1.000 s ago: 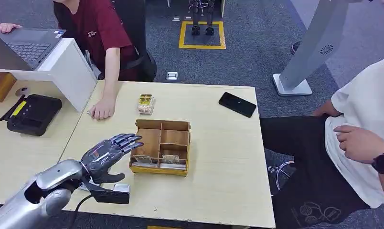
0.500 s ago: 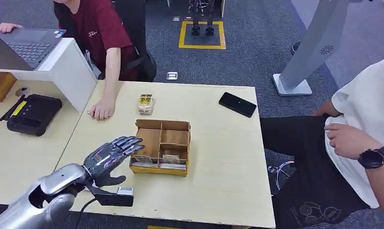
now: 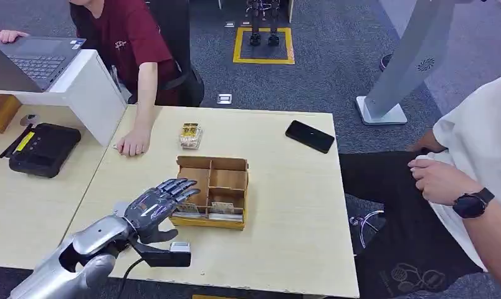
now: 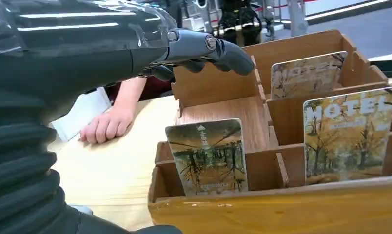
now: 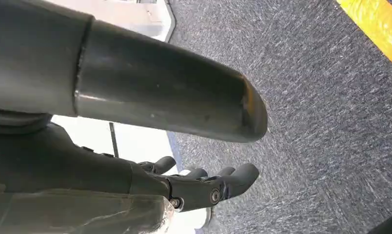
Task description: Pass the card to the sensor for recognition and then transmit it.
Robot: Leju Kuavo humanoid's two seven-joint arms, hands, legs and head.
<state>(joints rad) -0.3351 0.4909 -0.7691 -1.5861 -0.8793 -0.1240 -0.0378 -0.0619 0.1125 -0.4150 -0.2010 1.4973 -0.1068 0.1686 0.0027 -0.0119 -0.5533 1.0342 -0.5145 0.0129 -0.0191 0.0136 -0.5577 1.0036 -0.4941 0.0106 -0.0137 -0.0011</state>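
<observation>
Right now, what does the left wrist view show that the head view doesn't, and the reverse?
Left wrist view alone: the printed faces of the cards standing in the wooden organizer, a landscape card in a near slot and a card lettered MOTEL beside it.
Head view alone: the black device on the side desk, the laptop and the seated person's watch.
Both: the left hand with fingers spread and holding nothing, the wooden organizer, and a person's hand resting on the table.
</observation>
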